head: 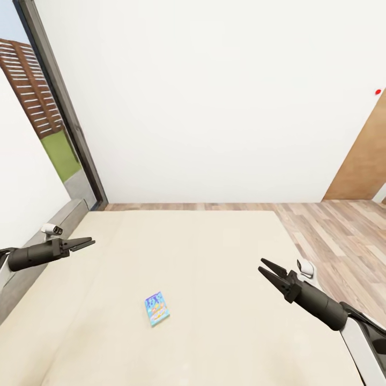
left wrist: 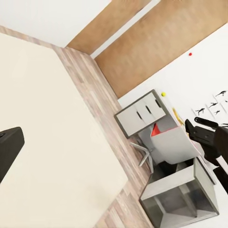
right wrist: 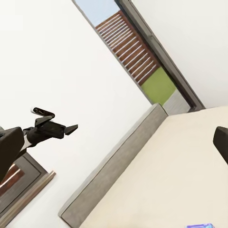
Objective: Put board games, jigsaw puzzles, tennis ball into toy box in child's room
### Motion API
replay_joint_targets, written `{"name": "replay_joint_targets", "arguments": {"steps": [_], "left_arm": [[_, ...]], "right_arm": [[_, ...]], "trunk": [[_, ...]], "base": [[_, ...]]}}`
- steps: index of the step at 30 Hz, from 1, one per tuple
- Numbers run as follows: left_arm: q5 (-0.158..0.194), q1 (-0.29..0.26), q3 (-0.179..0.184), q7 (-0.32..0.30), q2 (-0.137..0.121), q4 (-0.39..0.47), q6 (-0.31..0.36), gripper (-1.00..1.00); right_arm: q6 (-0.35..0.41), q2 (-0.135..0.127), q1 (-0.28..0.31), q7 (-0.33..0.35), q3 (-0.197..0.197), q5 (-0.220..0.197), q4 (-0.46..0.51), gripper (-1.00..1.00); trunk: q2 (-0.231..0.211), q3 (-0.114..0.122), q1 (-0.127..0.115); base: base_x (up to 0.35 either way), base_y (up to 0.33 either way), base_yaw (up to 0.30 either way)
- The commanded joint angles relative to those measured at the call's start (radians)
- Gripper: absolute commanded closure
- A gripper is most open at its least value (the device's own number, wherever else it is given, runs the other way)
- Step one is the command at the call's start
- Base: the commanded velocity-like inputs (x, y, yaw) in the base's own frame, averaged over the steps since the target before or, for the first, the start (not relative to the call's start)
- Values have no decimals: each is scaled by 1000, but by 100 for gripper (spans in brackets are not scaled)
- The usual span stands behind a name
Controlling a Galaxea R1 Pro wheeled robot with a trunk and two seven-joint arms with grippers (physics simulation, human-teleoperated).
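Board game (head: 156, 309) flat on bed (head: 214, 257), near, between pincers. Left pincer (head: 88, 243) together, right pincer (head: 268, 272) apart, both empty. Risks pushing the thin box into the soft mattress instead of gripping.

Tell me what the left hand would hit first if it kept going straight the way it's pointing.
Probably nothing nearby: the left hand points sideways above the bed, toward the right hand across a wide gap. The board game lies below that line. Depth is uncertain.
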State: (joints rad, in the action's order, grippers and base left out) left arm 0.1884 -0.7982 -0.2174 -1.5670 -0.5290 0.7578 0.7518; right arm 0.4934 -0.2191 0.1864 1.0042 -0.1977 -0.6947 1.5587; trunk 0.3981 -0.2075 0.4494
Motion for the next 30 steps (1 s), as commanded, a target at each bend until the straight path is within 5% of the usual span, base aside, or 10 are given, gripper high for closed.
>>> {"name": "replay_joint_targets", "arguments": {"steps": [1, 30], "left_arm": [[0, -1, 0, -4, 0, 0, 11, -100], [0, 0, 1, -4, 0, 0, 11, -100]], "right_arm": [[8, 0, 1, 1, 0, -6, 0, -100], [8, 0, 1, 1, 0, -8, 0, -100]], "trunk": [[2, 0, 1], [2, 47, 1]], "base": [[0, 0, 0], [0, 0, 0]]}}
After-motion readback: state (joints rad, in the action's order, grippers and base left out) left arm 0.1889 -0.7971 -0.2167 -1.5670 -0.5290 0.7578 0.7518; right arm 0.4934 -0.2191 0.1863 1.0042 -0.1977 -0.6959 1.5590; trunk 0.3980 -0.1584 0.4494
